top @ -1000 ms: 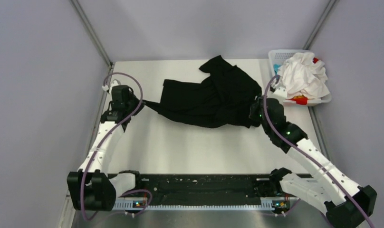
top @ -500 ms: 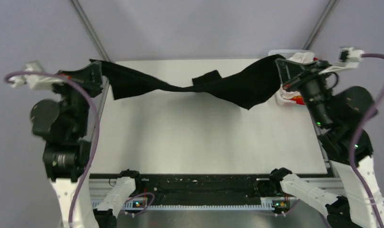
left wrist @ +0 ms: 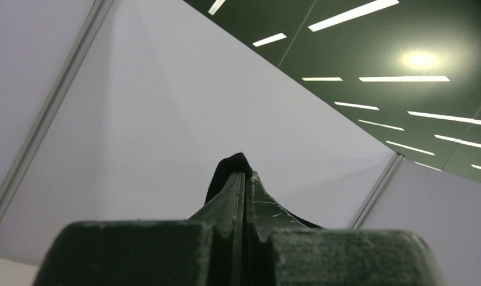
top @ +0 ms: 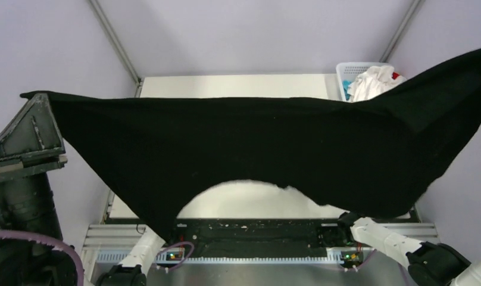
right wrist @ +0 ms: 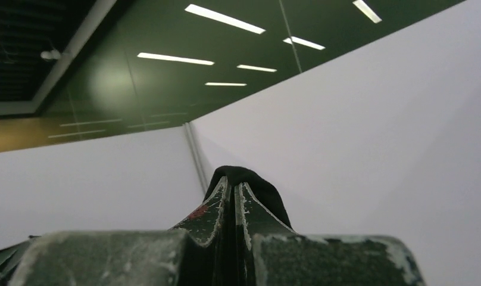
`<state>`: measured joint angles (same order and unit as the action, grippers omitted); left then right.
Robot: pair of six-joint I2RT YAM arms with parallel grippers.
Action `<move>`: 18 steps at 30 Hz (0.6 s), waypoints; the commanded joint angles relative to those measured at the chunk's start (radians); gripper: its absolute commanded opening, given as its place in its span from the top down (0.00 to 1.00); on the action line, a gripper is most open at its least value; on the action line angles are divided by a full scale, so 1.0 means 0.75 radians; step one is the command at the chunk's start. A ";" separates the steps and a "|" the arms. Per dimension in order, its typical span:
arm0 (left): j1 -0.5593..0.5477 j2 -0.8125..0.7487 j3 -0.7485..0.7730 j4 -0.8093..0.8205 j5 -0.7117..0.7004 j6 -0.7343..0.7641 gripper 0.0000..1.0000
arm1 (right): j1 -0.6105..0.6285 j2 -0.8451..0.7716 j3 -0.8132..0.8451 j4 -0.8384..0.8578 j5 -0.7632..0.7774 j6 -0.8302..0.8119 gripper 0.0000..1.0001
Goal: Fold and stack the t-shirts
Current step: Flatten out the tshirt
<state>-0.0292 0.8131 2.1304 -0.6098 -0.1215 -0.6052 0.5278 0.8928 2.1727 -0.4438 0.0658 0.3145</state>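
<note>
The large black t-shirt [top: 262, 149] hangs spread wide in the air across the top view, high above the table. My left gripper [top: 38, 101] is shut on its left corner; in the left wrist view [left wrist: 245, 174] a bit of black cloth [left wrist: 229, 170] sticks out past the tips. My right gripper is past the right edge of the top view; the right wrist view [right wrist: 232, 186] shows it shut on black cloth [right wrist: 256, 187]. White t-shirts [top: 372, 83] with a bit of red cloth lie heaped in the basket.
A white lattice basket [top: 351, 68] stands at the table's far right corner. The white table [top: 250, 199] shows below the shirt's hem and along the far edge. Both arms are raised high, both wrist cameras pointing at walls and ceiling.
Both arms rose far up and apart from table level. The black shirt went from a crumpled heap, through a twisted band, to a wide hanging sheet.
</note>
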 commanded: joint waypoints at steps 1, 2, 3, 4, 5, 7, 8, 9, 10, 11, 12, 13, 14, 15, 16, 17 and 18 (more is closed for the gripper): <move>0.000 0.073 -0.098 -0.038 -0.054 0.041 1.00 | -0.006 0.192 -0.037 -0.044 0.163 -0.128 1.00; -0.001 0.083 -0.141 -0.030 -0.065 0.045 1.00 | -0.006 0.213 -0.071 -0.032 0.238 -0.150 1.00; 0.000 0.094 -0.194 -0.022 -0.093 0.049 1.00 | -0.006 0.229 -0.132 0.002 0.296 -0.187 1.00; -0.001 0.107 -0.257 -0.009 -0.122 0.057 1.00 | -0.007 0.247 -0.208 0.047 0.360 -0.229 1.00; 0.000 0.119 -0.327 0.010 -0.146 0.069 1.00 | -0.006 0.262 -0.279 0.104 0.433 -0.265 1.00; 0.000 0.144 -0.510 0.094 -0.193 0.090 1.00 | -0.008 0.296 -0.426 0.243 0.575 -0.352 1.00; 0.000 0.164 -0.601 0.143 -0.208 0.105 1.00 | -0.007 0.316 -0.509 0.319 0.649 -0.394 1.00; 0.000 0.195 -0.719 0.189 -0.230 0.109 1.00 | -0.009 0.335 -0.598 0.405 0.718 -0.446 1.00; -0.001 0.237 -0.785 0.227 -0.250 0.108 1.00 | -0.019 0.358 -0.679 0.489 0.755 -0.488 1.00; 0.000 0.322 -0.839 0.256 -0.271 0.109 1.00 | -0.044 0.384 -0.752 0.543 0.765 -0.485 1.00; 0.000 0.401 -0.879 0.279 -0.293 0.108 1.00 | -0.078 0.417 -0.808 0.572 0.750 -0.454 1.00; 0.001 0.482 -0.907 0.308 -0.311 0.110 1.00 | -0.120 0.454 -0.864 0.598 0.708 -0.386 1.00; 0.003 0.576 -0.923 0.325 -0.318 0.105 1.00 | -0.163 0.492 -0.920 0.637 0.632 -0.324 1.00; 0.006 0.674 -0.924 0.336 -0.314 0.103 1.00 | -0.203 0.539 -0.996 0.673 0.583 -0.267 1.00; 0.009 0.771 -0.921 0.358 -0.303 0.103 1.00 | -0.239 0.591 -1.045 0.710 0.535 -0.219 1.00; 0.012 0.867 -0.917 0.394 -0.296 0.103 1.00 | -0.273 0.658 -1.086 0.746 0.490 -0.172 1.00; 0.018 0.963 -0.906 0.425 -0.285 0.105 1.00 | -0.296 0.731 -1.119 0.782 0.454 -0.122 1.00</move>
<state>-0.0269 1.3418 1.4567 -0.4038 -0.3111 -0.5446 0.3912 1.3537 1.3960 -0.0662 0.4789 0.0921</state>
